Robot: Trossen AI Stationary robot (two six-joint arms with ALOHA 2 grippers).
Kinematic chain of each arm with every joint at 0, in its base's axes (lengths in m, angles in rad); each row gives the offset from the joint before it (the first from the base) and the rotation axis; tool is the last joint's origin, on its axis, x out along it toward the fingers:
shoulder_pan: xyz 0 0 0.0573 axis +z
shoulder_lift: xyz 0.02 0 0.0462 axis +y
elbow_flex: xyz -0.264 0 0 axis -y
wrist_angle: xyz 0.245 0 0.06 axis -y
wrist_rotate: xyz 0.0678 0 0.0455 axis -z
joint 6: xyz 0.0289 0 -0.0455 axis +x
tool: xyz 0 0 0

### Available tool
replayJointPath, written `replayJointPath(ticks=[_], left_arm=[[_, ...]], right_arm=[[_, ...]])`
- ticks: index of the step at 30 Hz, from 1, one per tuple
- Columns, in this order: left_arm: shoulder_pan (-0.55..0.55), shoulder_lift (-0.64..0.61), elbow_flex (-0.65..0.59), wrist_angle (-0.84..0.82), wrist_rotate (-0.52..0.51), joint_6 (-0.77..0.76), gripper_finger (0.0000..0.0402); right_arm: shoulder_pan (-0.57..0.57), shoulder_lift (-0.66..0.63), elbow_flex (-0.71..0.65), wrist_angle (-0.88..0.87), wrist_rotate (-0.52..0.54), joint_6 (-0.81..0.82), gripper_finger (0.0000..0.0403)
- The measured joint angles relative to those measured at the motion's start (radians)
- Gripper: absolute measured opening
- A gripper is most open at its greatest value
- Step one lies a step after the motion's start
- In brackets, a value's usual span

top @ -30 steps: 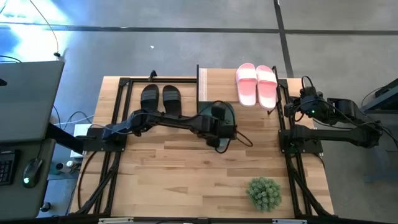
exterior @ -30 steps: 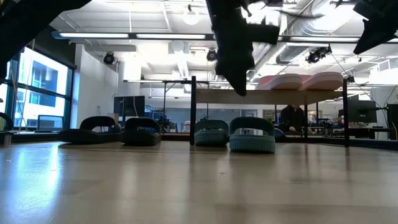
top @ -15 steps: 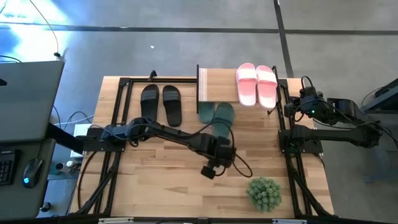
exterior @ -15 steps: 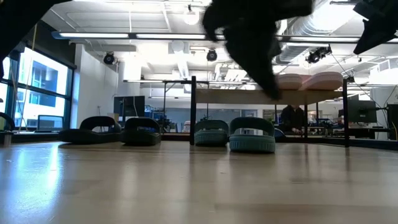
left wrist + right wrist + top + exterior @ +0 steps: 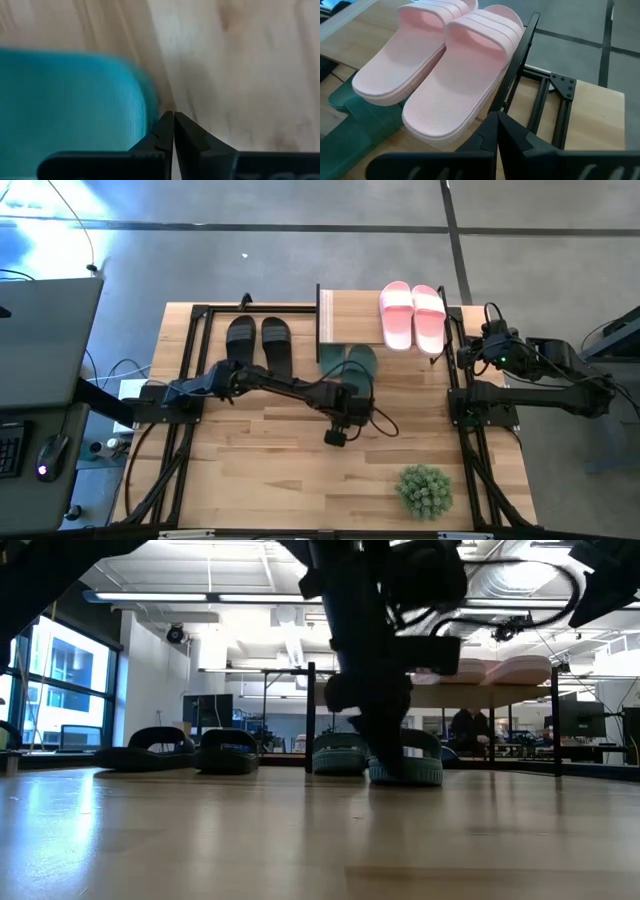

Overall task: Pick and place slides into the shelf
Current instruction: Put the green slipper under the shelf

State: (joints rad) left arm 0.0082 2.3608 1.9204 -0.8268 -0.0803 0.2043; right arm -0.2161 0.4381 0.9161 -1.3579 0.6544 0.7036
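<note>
Left pincer [image 5: 336, 437]: hanging over the middle of the surface [image 5: 260, 480], just in front of the dark green slides [image 5: 349, 362]; its two fingers are pressed tip to tip with nothing between them, as the left wrist view shows against the bare wood beside a teal-green foam edge.
Right pincer [image 5: 496, 116]: waiting at the right rear edge of the surface, pointing at the pale pink slides [image 5: 412, 315]; its fingers are also closed together and gripping nothing.
Pale pink slides: lying side by side on the top board of the shelf [image 5: 350, 320].
Dark green slides: sitting at the front of the shelf, partly under its top board, their near ends sticking out onto the surface.
Black slides [image 5: 258, 343]: standing as a pair on the surface, to the left of the shelf and apart from it.
Step in hand: judging by how things lie, the green pair is being finished and the black pair is not yet shelved.
Doing it well: the left pincer is needing to spread its fingers before coming down on a strap; taking the wide strap across its middle should keep the foam level.
Watch for: the black frame post of the shelf, which is standing between the black pair and the opening.
Plant [image 5: 425, 490]: sitting near the front right, well clear of the work.
</note>
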Motion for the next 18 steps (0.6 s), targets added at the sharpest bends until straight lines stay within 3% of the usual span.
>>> replayJointPath(ticks=[18], left_arm=[[0.101,0.000,-0.031,0.141,-0.115,-0.003,0.0000]], right_arm=[[0.000,0.000,0.000,0.000,-0.002,0.019,0.0000]])
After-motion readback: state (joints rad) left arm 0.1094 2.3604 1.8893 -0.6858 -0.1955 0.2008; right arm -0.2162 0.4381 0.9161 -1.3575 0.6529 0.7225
